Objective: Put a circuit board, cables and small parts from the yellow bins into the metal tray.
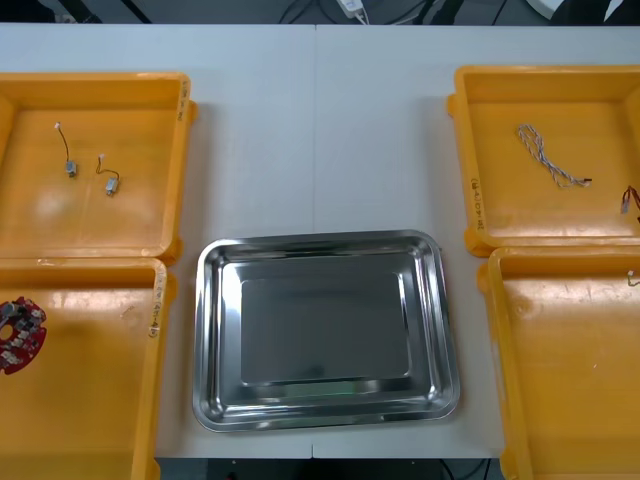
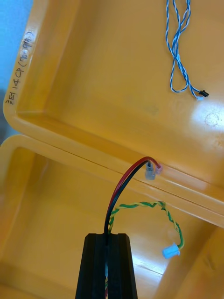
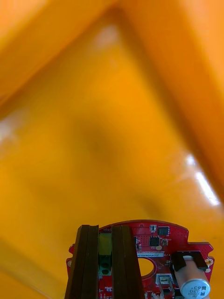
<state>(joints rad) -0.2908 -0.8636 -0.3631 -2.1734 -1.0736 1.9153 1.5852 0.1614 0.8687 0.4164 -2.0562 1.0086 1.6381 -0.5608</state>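
Observation:
My left gripper (image 3: 105,229) is shut on the round red circuit board (image 3: 154,252), its fingers clamping a green part near the board's hole. The same board (image 1: 20,333) lies at the left edge of the near-left yellow bin (image 1: 150,330). Shut on two cables, my right gripper (image 2: 108,236) hangs over the wall between the two right bins. A red and black cable (image 2: 122,187) and a twisted green and yellow cable (image 2: 149,205) rise from between its fingers. The metal tray (image 1: 215,340) is bare and shiny.
Two small metal parts (image 1: 72,168) (image 1: 111,186) with thin wires lie in the far-left bin (image 1: 180,150). A twisted blue and white cable (image 1: 550,160) (image 2: 179,51) rests in the far-right bin (image 1: 470,180). The near-right bin (image 1: 500,330) has the end of a held cable hanging over it.

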